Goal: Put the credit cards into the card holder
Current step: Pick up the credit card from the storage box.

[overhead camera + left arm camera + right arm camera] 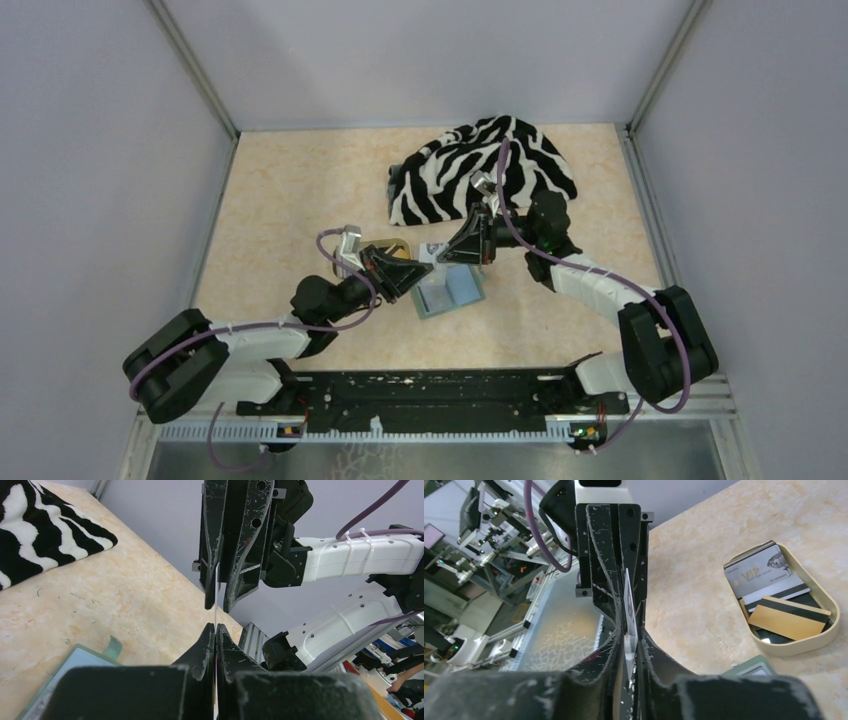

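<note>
One pale credit card (628, 600) hangs on edge between both grippers, above the table. My left gripper (215, 628) is shut on one end of it, and the card shows there as a thin line (215, 615). My right gripper (628, 632) faces it, jaws still slightly open around the card's other end. The sage-green card holder (455, 292) lies open just below them, its blue-grey inside up. More credit cards, a gold one (784, 620) and a silver one (759, 572), lie in the tan tray (824, 630).
A zebra-striped cloth (480, 170) is bunched at the back right of the table. The tan tray (395, 245) sits mostly under my left gripper in the top view. Grey walls and metal rails close in the table.
</note>
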Available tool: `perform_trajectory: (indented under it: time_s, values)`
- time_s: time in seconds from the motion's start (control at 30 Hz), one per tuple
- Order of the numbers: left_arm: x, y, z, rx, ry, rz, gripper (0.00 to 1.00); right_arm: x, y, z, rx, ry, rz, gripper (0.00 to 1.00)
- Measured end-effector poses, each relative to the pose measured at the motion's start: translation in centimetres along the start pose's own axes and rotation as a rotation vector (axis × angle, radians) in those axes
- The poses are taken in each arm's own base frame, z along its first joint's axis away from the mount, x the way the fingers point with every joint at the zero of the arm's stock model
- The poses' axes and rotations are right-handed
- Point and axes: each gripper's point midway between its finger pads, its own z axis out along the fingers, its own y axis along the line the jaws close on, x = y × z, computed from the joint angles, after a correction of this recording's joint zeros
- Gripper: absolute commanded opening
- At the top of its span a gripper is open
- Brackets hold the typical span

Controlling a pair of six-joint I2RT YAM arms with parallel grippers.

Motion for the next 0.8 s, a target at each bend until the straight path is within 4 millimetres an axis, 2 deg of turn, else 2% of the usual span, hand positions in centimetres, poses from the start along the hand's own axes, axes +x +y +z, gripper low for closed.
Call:
perform_trajectory:
  time_s: [0.03,0.07,0.2,0.27,0.33,0.43,0.5,0.63,0.8]
  values:
    - [0.0,0.0,0.1,0.001,0.000,0.000,0.00,-0.1,0.1,0.0,-0.002,-0.003,-0.001,0.02]
    - [0.0,0.0,0.2,0.003,0.000,0.000,0.05,-0.2,0.2,0.0,-0.003,-0.006,-0.002,0.00]
    - [0.3,0.0,0.4,0.012,0.011,0.006,0.51,-0.1,0.3,0.0,-0.011,0.004,0.001,0.00]
    - [0.5,-0.1,0.3,0.018,0.026,0.019,0.69,0.2,0.2,0.0,-0.018,0.037,-0.004,0.00]
    - [0.8,-0.2,0.0,0.022,0.055,0.046,0.79,0.1,0.0,0.0,-0.025,0.081,-0.029,0.00]
    - [1.1,-0.4,-0.8,0.011,0.108,0.090,0.81,-0.5,0.0,-0.1,-0.030,0.121,-0.095,0.00]
    - [1.2,-0.6,-1.3,0.007,0.148,0.135,0.79,-0.1,0.0,-0.2,-0.037,0.141,-0.117,0.00]
    - [1.5,-0.3,-1.5,-0.015,0.207,0.189,0.67,1.1,0.1,-0.5,-0.050,0.170,-0.095,0.00]
    - [3.6,1.1,-1.9,-0.049,0.294,0.186,0.53,1.7,0.3,-0.7,-0.062,0.185,-0.086,0.00]
